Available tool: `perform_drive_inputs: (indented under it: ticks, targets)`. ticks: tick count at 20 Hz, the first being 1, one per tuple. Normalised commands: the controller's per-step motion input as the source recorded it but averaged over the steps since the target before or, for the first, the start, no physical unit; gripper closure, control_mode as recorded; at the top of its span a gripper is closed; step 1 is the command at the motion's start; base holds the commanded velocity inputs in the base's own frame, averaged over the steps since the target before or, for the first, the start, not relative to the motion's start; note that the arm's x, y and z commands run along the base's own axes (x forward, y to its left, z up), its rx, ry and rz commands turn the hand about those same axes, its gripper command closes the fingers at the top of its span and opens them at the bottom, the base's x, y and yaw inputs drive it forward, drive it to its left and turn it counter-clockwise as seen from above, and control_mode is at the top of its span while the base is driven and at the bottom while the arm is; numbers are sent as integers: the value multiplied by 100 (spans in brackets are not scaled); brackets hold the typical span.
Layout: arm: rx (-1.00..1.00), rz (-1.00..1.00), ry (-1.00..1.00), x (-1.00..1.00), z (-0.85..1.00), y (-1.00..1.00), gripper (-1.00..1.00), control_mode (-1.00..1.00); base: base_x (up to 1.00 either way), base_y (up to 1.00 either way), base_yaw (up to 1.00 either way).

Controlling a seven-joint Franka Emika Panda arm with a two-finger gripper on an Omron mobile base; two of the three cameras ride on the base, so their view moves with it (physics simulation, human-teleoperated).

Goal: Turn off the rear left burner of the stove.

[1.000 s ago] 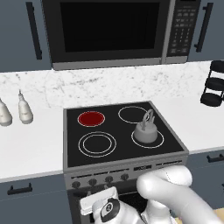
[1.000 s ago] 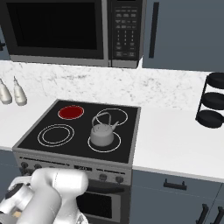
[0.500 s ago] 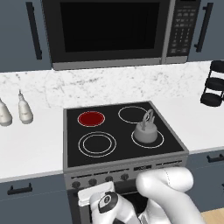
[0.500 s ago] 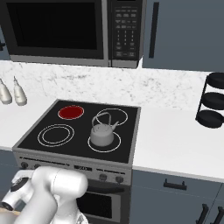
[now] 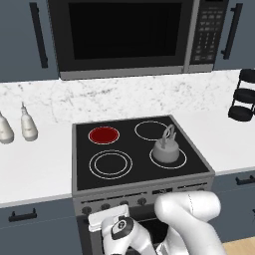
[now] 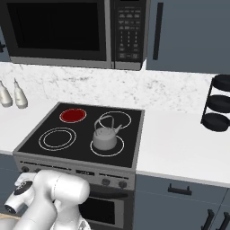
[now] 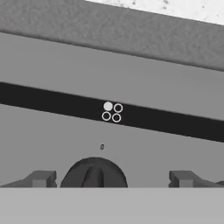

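Note:
The stove [image 5: 142,174] has a black glass top over a grey front. Its rear left burner [image 5: 104,134] glows as a solid red disc, also red in the right base view [image 6: 73,115]. In the hand view my gripper [image 7: 111,179] is open and faces the grey control panel. One dark knob [image 7: 94,175] stands between the fingertips [image 7: 41,178], nearer the left one. Above the knob, a four-circle mark [image 7: 111,112] has its upper left circle filled. My white hand [image 5: 118,228] is low at the left end of the knob row [image 5: 142,201]; the fingers there are hidden.
A grey kettle [image 5: 168,149] sits on the front right zone. The black microwave [image 5: 124,35] hangs above the stove. Two pale bottles [image 5: 27,127] stand on the left counter and a black tiered rack [image 5: 244,97] on the right. Drawer handles [image 5: 22,215] flank the oven.
My hand has crept slightly upward and closer to the stove's front panel. The burner stays red and the kettle has not moved.

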Motion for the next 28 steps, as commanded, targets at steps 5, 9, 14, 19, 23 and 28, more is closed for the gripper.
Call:
perform_drive_inputs:
  ticks: [5,9,14,19,23,28]
  targets:
    - [1,0,0,2,-27,0,-100,-100,0,0,0]
    - [1,2,0,-21,-26,17,-100,-100,0,0,0]
    - [0,1,0,-3,-3,6,-100,-100,0,0,0]
    - [0,0,0,0,0,0,-100,-100,0,0,0]
    - [0,0,0,0,0,0,100,-100,0,0,0]
    - [0,0,0,0,0,0,100,-100,0,0,0]
